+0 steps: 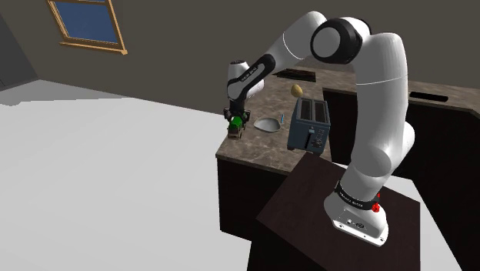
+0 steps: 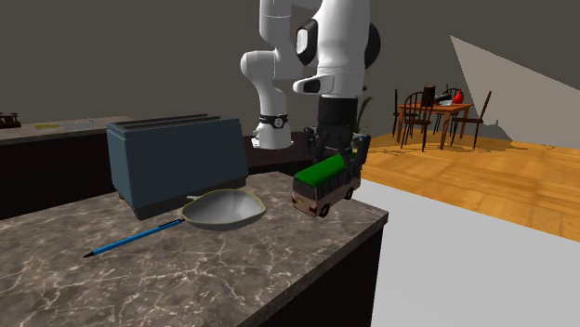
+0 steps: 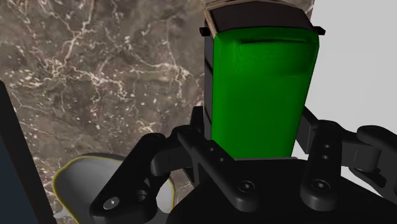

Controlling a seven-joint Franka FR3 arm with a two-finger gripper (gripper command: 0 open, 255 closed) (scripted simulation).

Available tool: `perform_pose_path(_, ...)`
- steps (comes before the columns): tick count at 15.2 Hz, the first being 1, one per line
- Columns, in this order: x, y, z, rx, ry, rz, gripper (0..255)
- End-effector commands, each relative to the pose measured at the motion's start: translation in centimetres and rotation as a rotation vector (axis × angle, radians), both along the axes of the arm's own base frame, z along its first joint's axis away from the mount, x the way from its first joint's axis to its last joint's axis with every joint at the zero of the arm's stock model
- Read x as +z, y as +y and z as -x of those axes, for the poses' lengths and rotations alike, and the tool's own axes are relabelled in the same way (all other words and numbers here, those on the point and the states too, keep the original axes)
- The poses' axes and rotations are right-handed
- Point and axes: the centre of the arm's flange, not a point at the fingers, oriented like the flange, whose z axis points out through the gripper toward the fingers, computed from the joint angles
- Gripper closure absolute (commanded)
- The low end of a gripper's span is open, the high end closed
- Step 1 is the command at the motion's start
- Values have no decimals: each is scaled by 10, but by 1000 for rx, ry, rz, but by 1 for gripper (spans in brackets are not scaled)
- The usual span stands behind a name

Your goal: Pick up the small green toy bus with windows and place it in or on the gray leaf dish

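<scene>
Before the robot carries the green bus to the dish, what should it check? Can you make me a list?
1. The gripper clasps the green toy bus from both sides: ok, as the wrist view shows.
2. The bus is lifted off the counter: cannot tell.
3. The leaf dish has nothing in it: ok.
4. The way from the bus to the dish is free: ok. In the second exterior view the blue pen lies left of the dish and the toaster stands behind it.
5. The bus is well away from the counter's edge: not ok. It is close to the edge, so a slip might send it off.
</scene>
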Motion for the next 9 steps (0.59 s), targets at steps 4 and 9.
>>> perform_pose_path(4, 28, 0, 0, 0, -1, 0, 255)
perform_pose_path(9, 54, 0, 0, 0, -1, 0, 255)
